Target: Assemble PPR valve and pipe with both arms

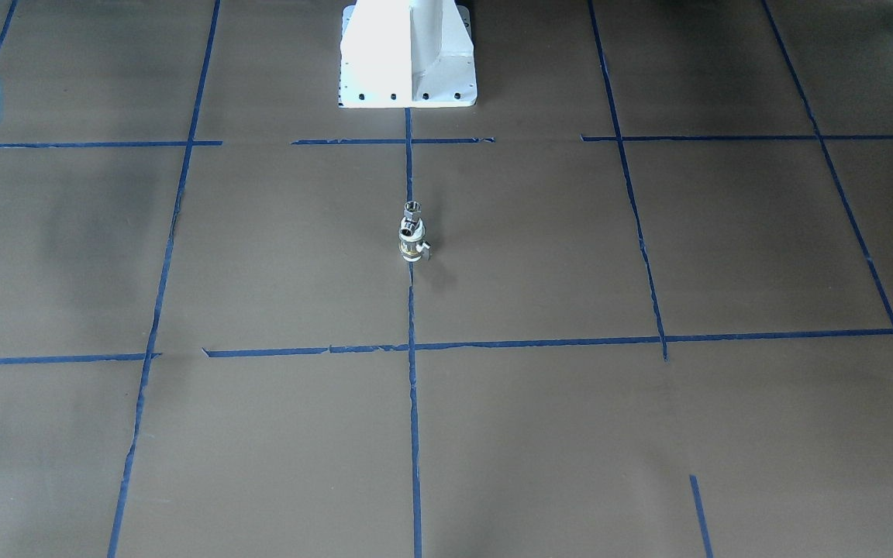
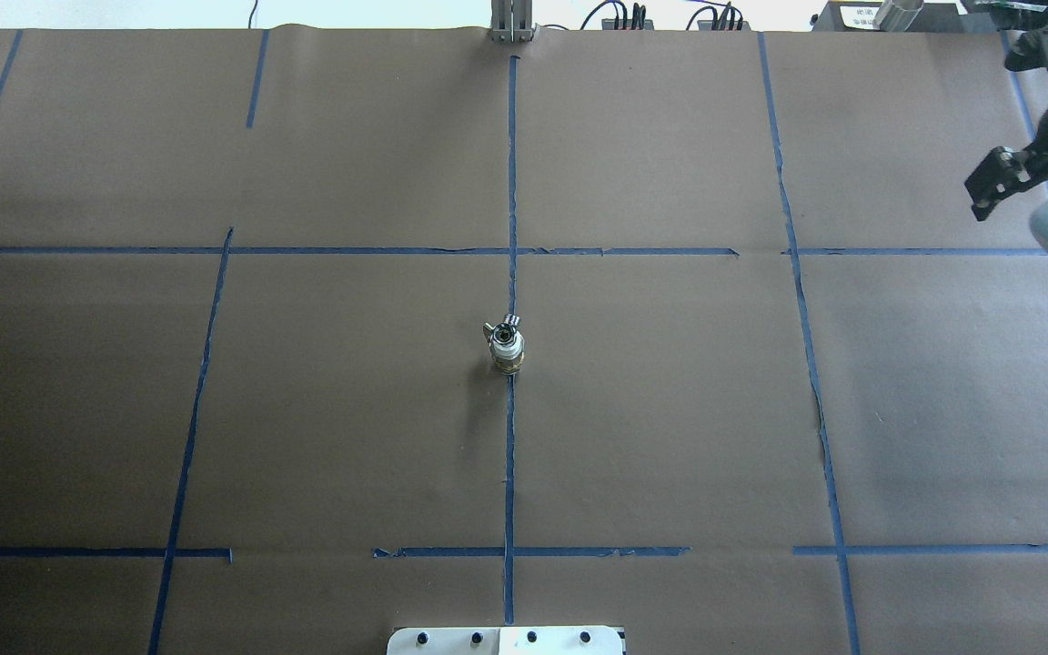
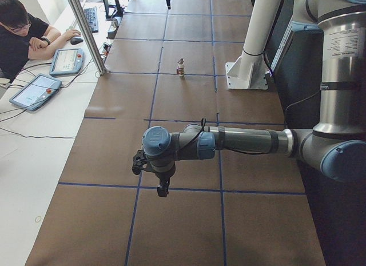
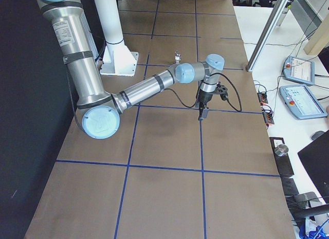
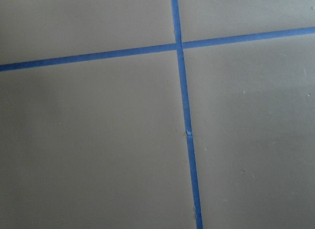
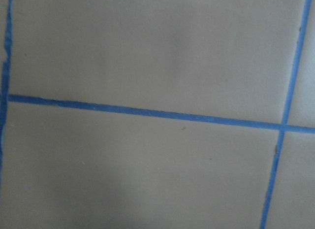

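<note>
The valve (image 1: 412, 246) stands upright on its end at the middle of the table (image 1: 648, 434), right on the blue tape line (image 1: 413, 403) that runs out from the white pedestal (image 1: 408, 70). The pipe (image 1: 413, 211) sits on top of it, with its six-sided open end uppermost, and the two read as one small stack. Nothing supports the stack, and no gripper touches it. Whether the pipe is fully seated in the valve's white collar is too small to tell.

Both arms are well apart from the stack, one out toward each end of the table. The left gripper (image 3: 163, 189) hangs point-down over bare brown paper, as does the right gripper (image 4: 202, 112). Neither wrist camera shows any fingers, only paper and tape, so how wide either gripper stands cannot be told. Neither seems to carry anything.

Judged from this, the joining looks done, and little is left beyond the arms parking.
</note>
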You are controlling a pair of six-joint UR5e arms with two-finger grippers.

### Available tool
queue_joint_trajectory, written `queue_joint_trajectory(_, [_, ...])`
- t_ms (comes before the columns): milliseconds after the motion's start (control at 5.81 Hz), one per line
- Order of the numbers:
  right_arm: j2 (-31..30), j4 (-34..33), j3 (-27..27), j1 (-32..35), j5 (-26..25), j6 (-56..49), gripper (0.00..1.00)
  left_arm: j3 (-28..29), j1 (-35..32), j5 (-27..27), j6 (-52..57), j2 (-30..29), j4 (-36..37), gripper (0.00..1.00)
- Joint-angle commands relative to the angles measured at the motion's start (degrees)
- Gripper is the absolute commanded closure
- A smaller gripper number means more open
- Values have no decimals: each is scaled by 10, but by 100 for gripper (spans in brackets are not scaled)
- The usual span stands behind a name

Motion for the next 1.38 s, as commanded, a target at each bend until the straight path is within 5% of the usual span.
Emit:
queue_joint_trajectory(0, [-109, 18, 30, 77, 55, -145, 0, 0, 0, 0, 1, 0, -1, 0])
queue_joint_trajectory(344, [-211, 142, 26, 115, 81, -155, 0, -7, 0, 0, 2, 9, -1, 0])
queue_joint_trajectory(1205, [-213, 144, 24, 116, 83, -155, 0, 7, 0, 13, 1, 21, 5, 0])
